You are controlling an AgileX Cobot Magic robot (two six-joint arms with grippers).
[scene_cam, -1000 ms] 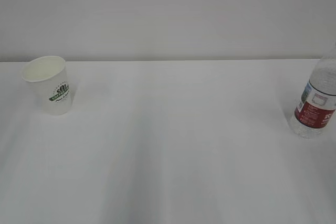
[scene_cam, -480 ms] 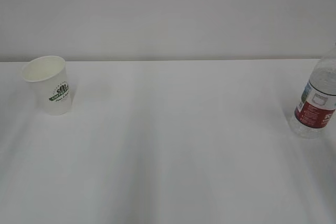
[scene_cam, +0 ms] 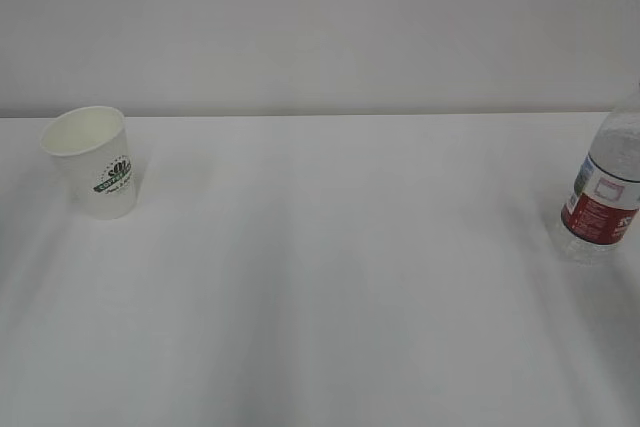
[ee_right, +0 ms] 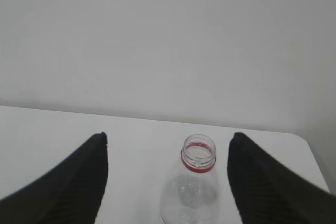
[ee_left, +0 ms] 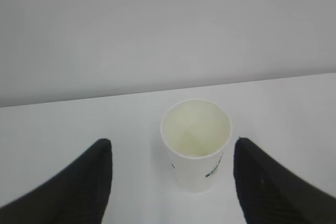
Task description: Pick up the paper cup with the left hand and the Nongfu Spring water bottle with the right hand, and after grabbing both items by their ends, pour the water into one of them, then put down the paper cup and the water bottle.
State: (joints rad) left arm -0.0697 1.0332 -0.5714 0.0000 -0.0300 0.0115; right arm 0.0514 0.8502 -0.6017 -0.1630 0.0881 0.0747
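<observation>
A flat white matte surface [scene_cam: 330,297] fills the lower part of the exterior view, its far edge running straight across as a thin darker line. Behind that edge rises a plain pale grey wall [scene_cam: 320,27], bare and evenly lit. Soft, diffuse light leaves faint grey bands across the surface. In the right wrist view the surface's far right corner looks rounded
</observation>
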